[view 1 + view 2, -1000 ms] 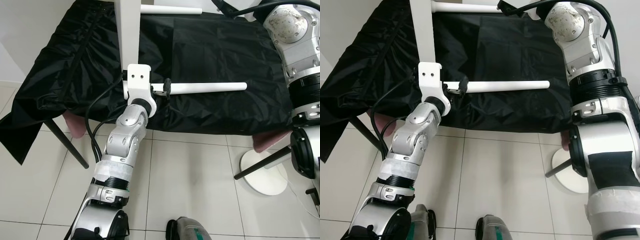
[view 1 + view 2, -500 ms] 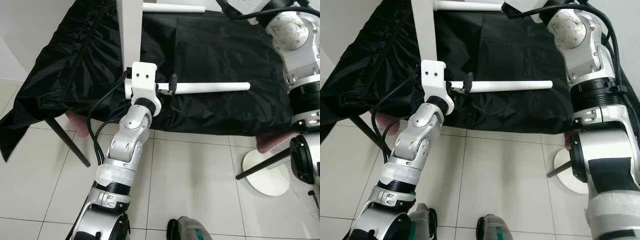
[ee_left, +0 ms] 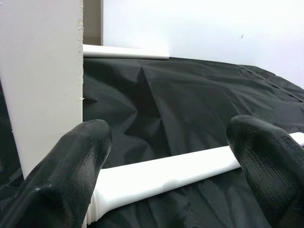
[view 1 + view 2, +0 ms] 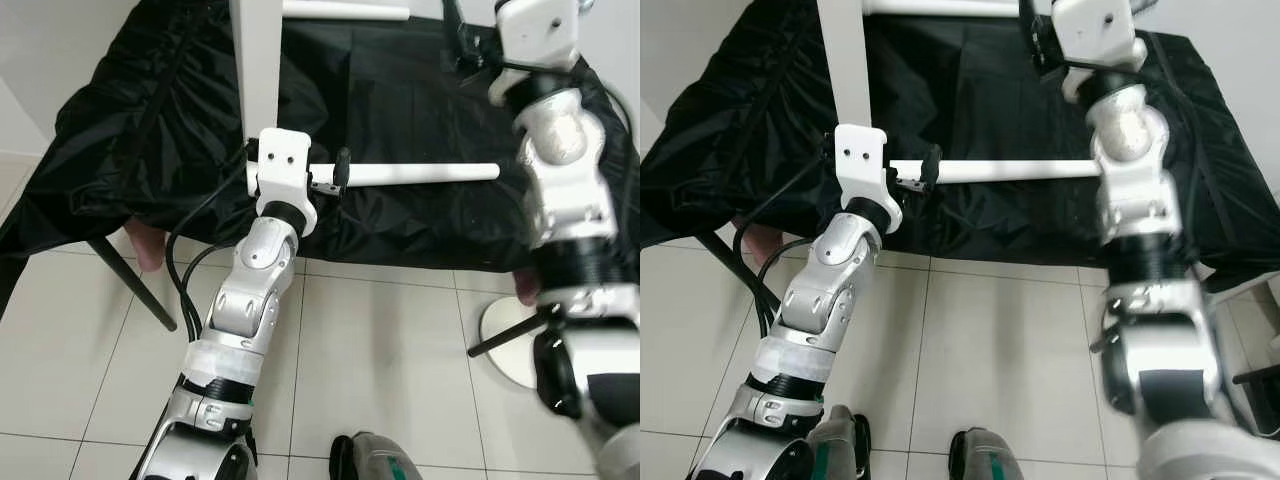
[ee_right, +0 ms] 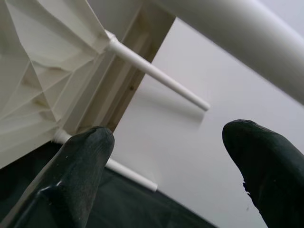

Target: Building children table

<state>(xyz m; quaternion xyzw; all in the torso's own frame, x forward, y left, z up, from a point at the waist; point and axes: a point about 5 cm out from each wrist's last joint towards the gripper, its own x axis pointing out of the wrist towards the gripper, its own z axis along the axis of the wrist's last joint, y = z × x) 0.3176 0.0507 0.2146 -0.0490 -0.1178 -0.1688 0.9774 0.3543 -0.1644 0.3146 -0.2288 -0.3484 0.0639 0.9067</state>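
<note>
A white round table leg (image 4: pixel 420 172) is seen lying across a black cloth (image 4: pixel 400 100) that is draped over a raised surface, above a pale tiled floor (image 4: pixel 380 350). The leg runs left to right, and its left end lies between the fingers of the left gripper (image 4: pixel 335 180). In the left wrist view the two black fingertips (image 3: pixel 71 161) are spread wide, one on each side of the leg, and nothing is gripped. Just left of that gripper, a white flat table panel (image 4: pixel 257 60) is stood on its edge, with another white leg (image 4: pixel 345 10) projecting from it at the far side. The right gripper (image 5: pixel 171 156) is raised at the far right, with its fingers parted and nothing between them.

The leg is judged to be light, rigid and smooth, so it may roll or slip on the cloth. It would best be gripped near its left end, across its round body.
</note>
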